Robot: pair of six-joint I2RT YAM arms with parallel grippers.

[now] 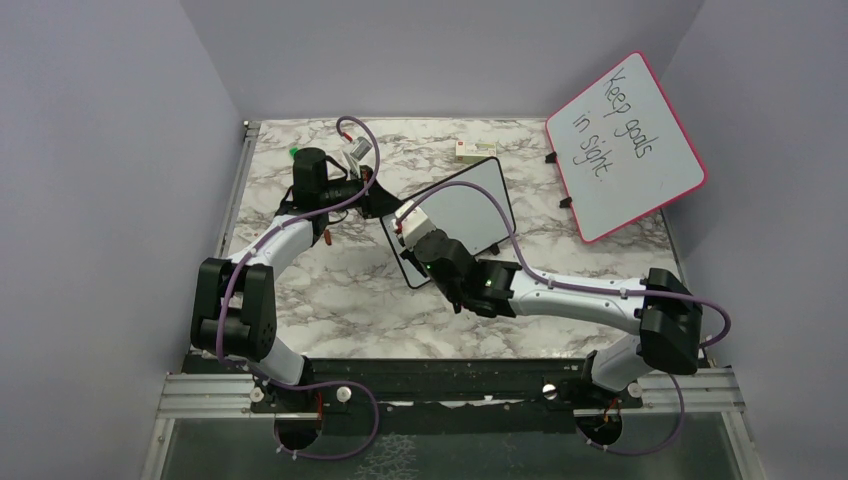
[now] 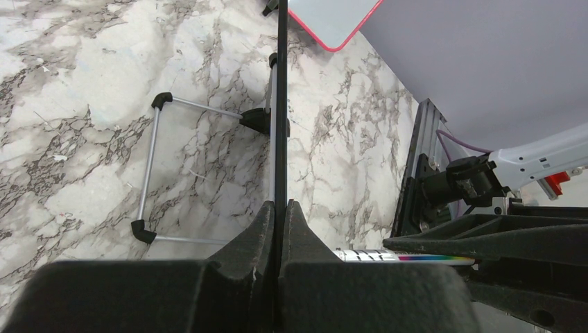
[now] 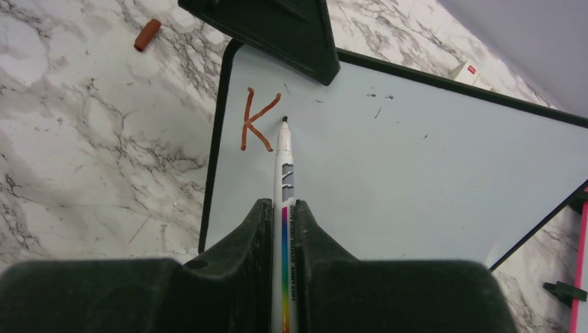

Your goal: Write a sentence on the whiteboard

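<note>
Whiteboard [image 1: 470, 205], small, rectangular, black-framed, is standing tilted mid-way along the marbled tabletop [image 1: 330, 300], the left gripper [image 2: 281, 206] clenching its edge, seemingly steadying it against pen pressure, while the right gripper [image 3: 283, 205] is grasping a white marker pen [image 3: 285, 156], tip meeting the board just beside a red-brown letter K [image 3: 257, 120].
</note>
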